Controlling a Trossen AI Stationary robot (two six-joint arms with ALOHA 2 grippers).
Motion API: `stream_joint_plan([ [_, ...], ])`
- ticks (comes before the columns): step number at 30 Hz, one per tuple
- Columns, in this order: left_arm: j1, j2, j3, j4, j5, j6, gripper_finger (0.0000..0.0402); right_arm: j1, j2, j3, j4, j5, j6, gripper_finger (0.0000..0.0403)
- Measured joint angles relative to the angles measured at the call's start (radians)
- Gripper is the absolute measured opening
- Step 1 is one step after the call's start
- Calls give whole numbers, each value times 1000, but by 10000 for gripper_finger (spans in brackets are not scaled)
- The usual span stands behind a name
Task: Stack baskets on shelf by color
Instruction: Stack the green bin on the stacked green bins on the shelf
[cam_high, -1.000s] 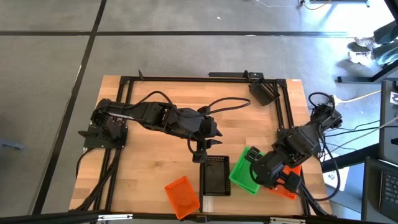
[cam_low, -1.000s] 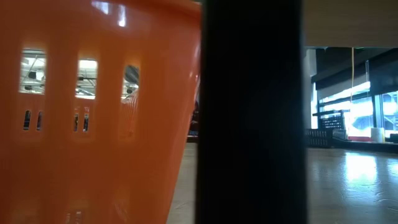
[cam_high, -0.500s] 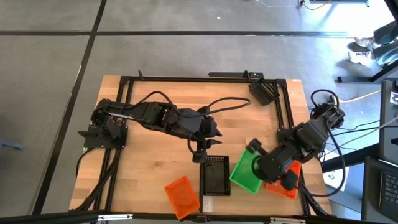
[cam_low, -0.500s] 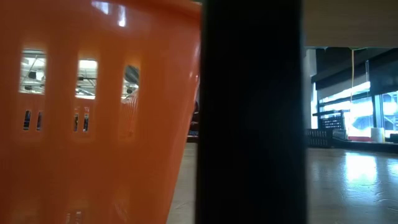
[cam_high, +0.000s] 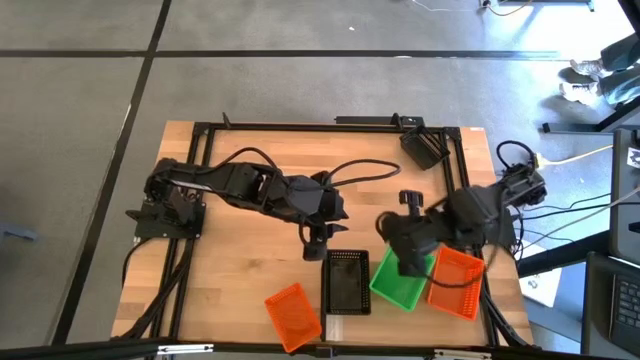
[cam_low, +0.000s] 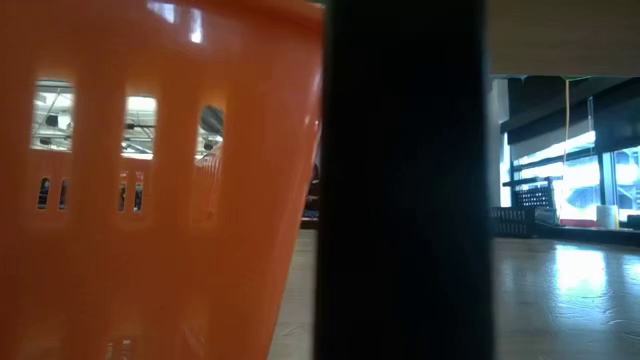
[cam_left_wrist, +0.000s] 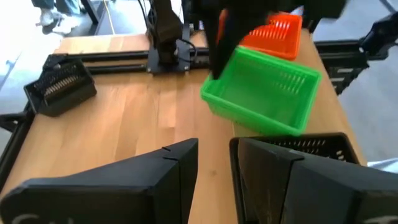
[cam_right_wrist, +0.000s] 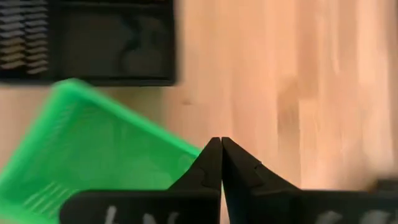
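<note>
Near the front right, a green basket (cam_high: 400, 283) sits between a black basket (cam_high: 347, 281) and an orange basket (cam_high: 455, 284). A second orange basket (cam_high: 293, 311) lies at the front edge and fills the left half of the low view (cam_low: 150, 200). My right gripper (cam_high: 407, 265) is shut, its tips (cam_right_wrist: 221, 144) over the green basket's far rim (cam_right_wrist: 137, 134). My left gripper (cam_high: 318, 248) hangs open above the table's middle, just beyond the black basket (cam_left_wrist: 311, 149), with nothing between its fingers (cam_left_wrist: 214, 177). No shelf is in view. My right gripper points steeply down with shut fingers at the green basket's far corner (cam_left_wrist: 214, 81). Whether the tips touch the rim I cannot tell. The basket stands flat on the table.
Another black basket (cam_high: 425, 147) lies tipped at the far right corner. A black metal frame (cam_high: 300, 127) runs along the table's edges. Bare wood (cam_high: 240, 270) lies in the left half. A dark upright (cam_low: 405, 180) blocks the middle of the low view.
My right gripper has swung from above the right-hand orange basket toward the table's left and far side, rolling its wrist as it went, and stays shut. The orange basket now shows uncovered.
</note>
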Motion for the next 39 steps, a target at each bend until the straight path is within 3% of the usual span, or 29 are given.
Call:
stream_joint_plan([
  [5,0,-8,0,-31,0,0,106,-81,-22,-112,0,-3,144,0],
  [8,0,-13,0,-42,0,0,107,-129,-30,-184,0,-82,198,0],
  [13,0,-13,0,-44,8,8,106,-161,-30,-276,7,-170,151,0],
  [19,0,-13,0,-54,27,34,108,-161,-31,-281,20,-174,115,0],
  [33,2,-13,0,-70,27,34,107,-161,-31,-281,117,-383,-29,0],
  [39,2,-13,0,-70,27,31,106,-160,-31,-280,124,-410,-72,0],
])
